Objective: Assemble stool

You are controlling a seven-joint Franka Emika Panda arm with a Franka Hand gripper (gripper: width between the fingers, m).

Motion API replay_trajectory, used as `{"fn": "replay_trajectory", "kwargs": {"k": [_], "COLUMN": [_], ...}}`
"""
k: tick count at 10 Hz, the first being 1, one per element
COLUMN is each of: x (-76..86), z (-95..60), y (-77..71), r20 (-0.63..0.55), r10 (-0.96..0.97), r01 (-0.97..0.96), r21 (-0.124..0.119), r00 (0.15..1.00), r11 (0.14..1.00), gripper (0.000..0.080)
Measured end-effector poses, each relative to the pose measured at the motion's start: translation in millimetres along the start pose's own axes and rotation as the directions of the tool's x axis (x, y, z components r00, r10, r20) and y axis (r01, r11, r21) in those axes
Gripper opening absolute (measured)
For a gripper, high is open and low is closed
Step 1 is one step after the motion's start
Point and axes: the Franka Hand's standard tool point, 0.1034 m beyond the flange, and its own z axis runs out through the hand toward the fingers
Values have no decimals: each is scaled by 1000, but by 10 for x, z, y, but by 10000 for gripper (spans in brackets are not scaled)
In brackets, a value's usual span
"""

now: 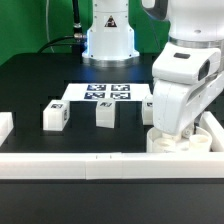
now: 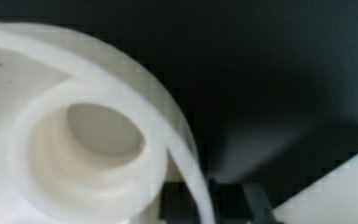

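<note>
Near the marker board, a leg bears square tags.

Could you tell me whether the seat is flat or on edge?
Flat: the seat lies broad face up beneath the gripper.

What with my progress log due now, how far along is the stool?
Done: no leg looks fitted; the socket seen in the wrist view is empty. In hand: the gripper is down at the seat, though whether it grips is unclear. Left: three legs lie loose near the marker board, so all the fitting is left.
</note>
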Motion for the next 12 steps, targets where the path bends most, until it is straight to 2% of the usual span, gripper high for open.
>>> {"fn": "replay_trajectory", "kwargs": {"k": [4,5,6,7,8,9,10,12], "x": [11,17,15,10,-1,11,-2,-55], "z": [-23,-29,-36,-55,-104,-183,-288,-477], "y": [4,7,14,30,60,73,87,142], "r20": [-2,-3,-4,-5,-8,-10,-2,11], "r10": [-2,-2,0,1,5,4,3,8], "r01": [2,2,0,-1,-5,-4,-3,-8], "r21": [-2,-3,-3,-7,-13,-18,-16,-13], "r00": [1000,1000,1000,1000,1000,1000,1000,1000], "r11": [1000,1000,1000,1000,1000,1000,1000,1000], "gripper": [30,220,220,403,538,538,632,648]}}
